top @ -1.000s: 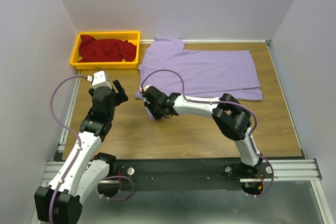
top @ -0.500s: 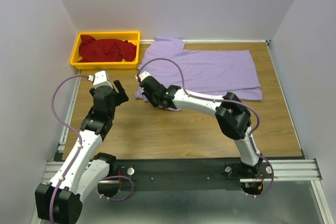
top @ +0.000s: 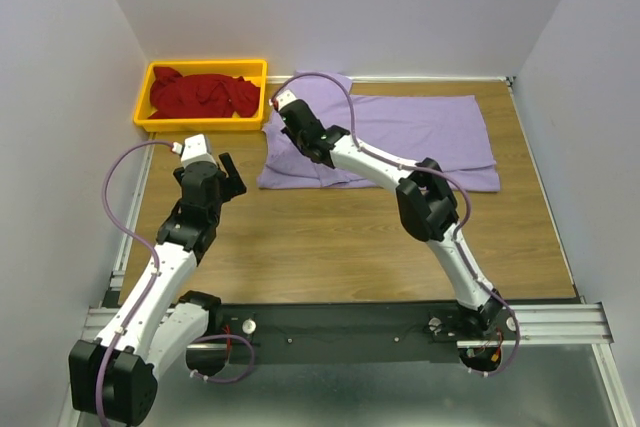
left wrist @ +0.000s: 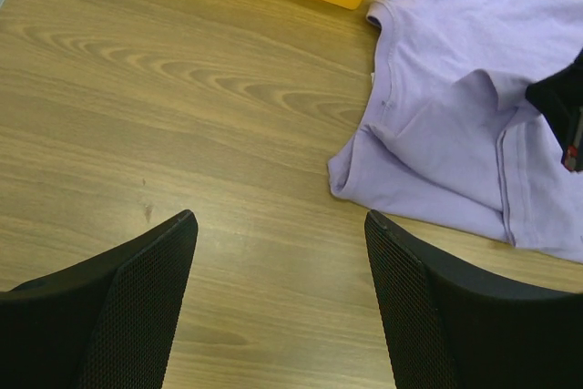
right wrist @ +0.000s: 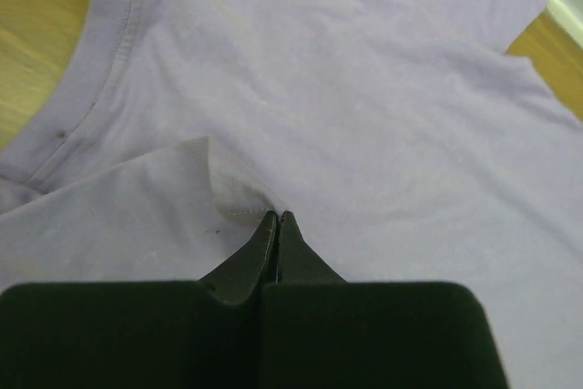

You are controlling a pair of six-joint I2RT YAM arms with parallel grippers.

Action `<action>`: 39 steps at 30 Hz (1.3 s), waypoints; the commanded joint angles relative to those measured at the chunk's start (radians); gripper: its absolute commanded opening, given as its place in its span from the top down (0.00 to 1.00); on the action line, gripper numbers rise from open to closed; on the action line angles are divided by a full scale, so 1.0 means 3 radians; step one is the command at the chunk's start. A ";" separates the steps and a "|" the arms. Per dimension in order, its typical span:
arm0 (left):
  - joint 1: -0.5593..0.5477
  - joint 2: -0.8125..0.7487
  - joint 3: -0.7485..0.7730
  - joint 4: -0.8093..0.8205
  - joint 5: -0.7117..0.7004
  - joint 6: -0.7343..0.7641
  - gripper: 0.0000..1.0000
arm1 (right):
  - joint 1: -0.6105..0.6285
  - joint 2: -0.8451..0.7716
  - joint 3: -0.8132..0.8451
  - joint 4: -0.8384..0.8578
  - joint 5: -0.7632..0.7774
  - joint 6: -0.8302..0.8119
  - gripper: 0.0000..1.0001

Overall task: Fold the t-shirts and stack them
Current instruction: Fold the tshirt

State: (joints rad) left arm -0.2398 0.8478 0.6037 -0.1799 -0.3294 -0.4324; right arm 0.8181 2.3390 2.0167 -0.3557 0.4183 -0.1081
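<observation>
The lavender t-shirt (top: pixel 420 137) lies spread along the far side of the table (top: pixel 330 247), with its collar end to the left, just beside the yellow bin (top: pixel 145 112). The bin sits in the far left corner and holds the dark red t-shirt (top: pixel 200 95) in a crumpled heap. The right gripper (right wrist: pixel 278 220) reaches over the collar end with its jaws pressed together on the sleeve hem (right wrist: pixel 232 209), where the cloth rises in a small peak to the tips. The bite looks very thin, only the stitched edge, so the likeliest failure is that the hem slides out as the arm carries it across and the sleeve drops back half-folded. A second risk is that dragging instead of lifting pulls the loose body of the shirt along the wood and bunches it toward the bin. The left gripper (left wrist: pixel 278 298) hangs with its fingers wide apart over bare table, near and to the left of the shirt, and holds nothing. With no second anchor on the cloth, a fast swing could skew the whole garment.
</observation>
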 commanded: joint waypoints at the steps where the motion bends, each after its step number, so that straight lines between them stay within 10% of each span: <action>1: 0.0007 0.0037 0.0033 0.0058 0.0004 0.0035 0.19 | 0.0019 0.0256 0.0334 0.0112 0.0180 -0.0421 0.99; 35: 0.0012 0.0232 0.0043 0.0022 0.0040 0.0025 0.19 | -0.0053 0.1008 0.0855 0.1155 0.0595 -0.1807 0.85; 39: 0.0007 0.0257 0.0048 0.0022 0.0050 0.0025 0.19 | -0.0053 0.1029 0.0942 0.1293 0.0595 -0.1828 0.56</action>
State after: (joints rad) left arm -0.2394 0.9180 0.6037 -0.1806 -0.3275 -0.4309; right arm 0.8036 2.6129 2.2429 -0.0425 0.5674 -0.6323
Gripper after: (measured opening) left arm 0.816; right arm 0.386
